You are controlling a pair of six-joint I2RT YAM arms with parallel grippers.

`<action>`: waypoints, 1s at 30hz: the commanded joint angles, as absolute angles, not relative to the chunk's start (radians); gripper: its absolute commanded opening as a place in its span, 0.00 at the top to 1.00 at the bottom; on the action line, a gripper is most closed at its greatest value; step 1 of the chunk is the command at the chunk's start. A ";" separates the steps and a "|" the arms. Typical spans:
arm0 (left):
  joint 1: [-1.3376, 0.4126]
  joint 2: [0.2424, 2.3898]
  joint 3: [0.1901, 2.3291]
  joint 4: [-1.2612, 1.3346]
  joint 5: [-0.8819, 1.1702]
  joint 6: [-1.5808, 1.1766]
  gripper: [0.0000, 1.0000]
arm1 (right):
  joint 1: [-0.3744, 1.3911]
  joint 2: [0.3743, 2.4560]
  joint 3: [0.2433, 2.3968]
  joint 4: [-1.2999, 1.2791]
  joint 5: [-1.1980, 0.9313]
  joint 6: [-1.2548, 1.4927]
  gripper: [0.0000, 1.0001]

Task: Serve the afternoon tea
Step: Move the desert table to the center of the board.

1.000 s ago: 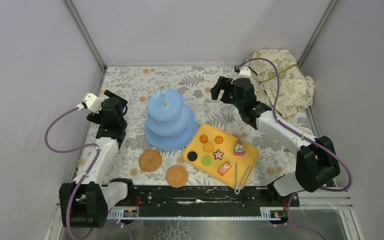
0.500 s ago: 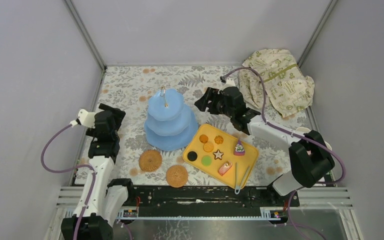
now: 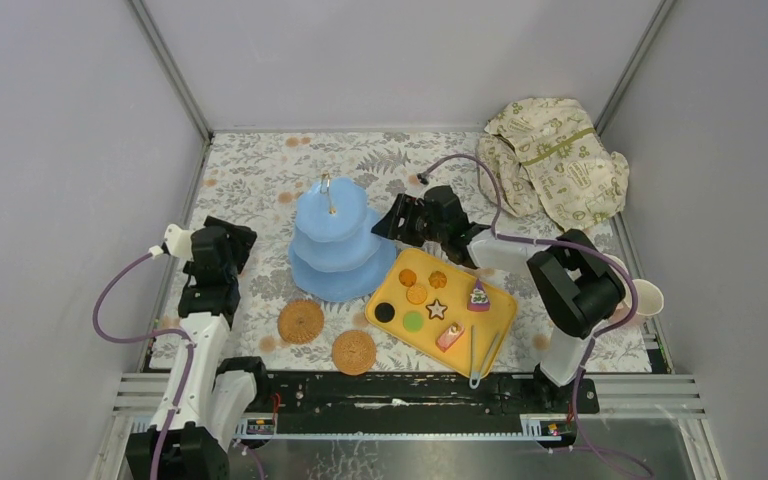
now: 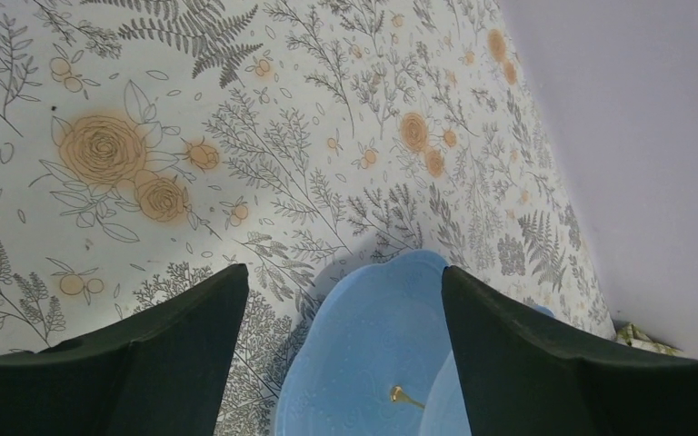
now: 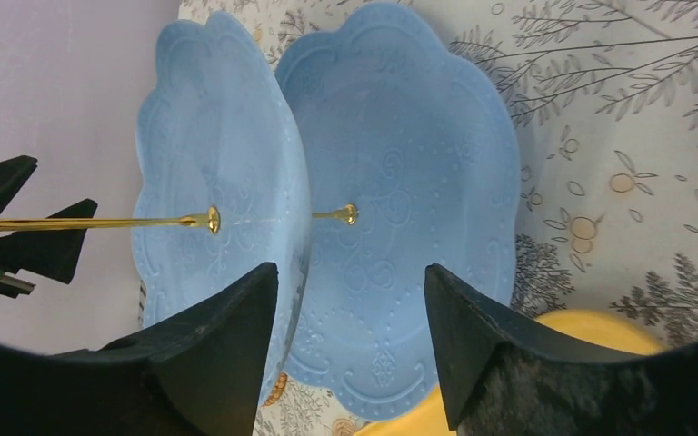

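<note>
Two released end effectors face the light-blue three-tier plastic stand (image 3: 335, 240) from opposite sides. The left end effector (image 3: 232, 236) sits apart on its left, jaws spread and holding nothing, while the right end effector (image 3: 392, 222) hovers just beside its right rim, equally spread and empty. That pairing reads as preparation to steady or shift the stand between them, though neither touches it. Its tiers look bare; the small colourful toy pastries and biscuits (image 3: 430, 295) lie on the yellow rectangular plastic tray (image 3: 498, 312) just right of the stand, with tongs (image 3: 480, 350) at its near end, probably kept close so transfers are short. Two round woven brown coasters (image 3: 301, 321) lie near and left of the tray, uncovered, seemingly as spots for cups; two pale cups stand at the right edge beyond the right arm. A crumpled cream cloth with green print (image 3: 555, 160) fills the far right corner. The bench (image 3: 260, 170) wears a fern-and-orange-rose printed cover, enclosed by plain pale grey walls (image 3: 60, 150).
</note>
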State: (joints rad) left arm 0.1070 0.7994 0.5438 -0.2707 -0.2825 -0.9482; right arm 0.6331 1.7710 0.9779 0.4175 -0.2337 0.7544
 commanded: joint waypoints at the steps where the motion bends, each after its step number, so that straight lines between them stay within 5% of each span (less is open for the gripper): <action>1: 0.113 0.783 0.547 -0.261 -0.222 -0.961 0.18 | 0.646 1.797 1.031 0.545 -0.322 0.812 0.34; 7: 0.113 0.763 0.528 -0.257 -0.212 -0.972 0.23 | 0.654 1.841 1.068 0.575 -0.359 0.848 0.44; 17: 0.112 0.723 0.538 -0.278 -0.212 -0.996 0.30 | 0.682 1.929 1.157 0.625 -0.403 0.939 0.98; 30: 0.105 0.701 0.559 -0.287 -0.219 -1.020 0.31 | 0.734 2.106 1.448 0.603 -0.358 1.047 1.00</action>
State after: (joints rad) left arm 0.1066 0.7177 0.5362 -0.2848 -0.2234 -1.0080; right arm 0.7143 2.0670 1.3033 0.5423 -0.3576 0.9840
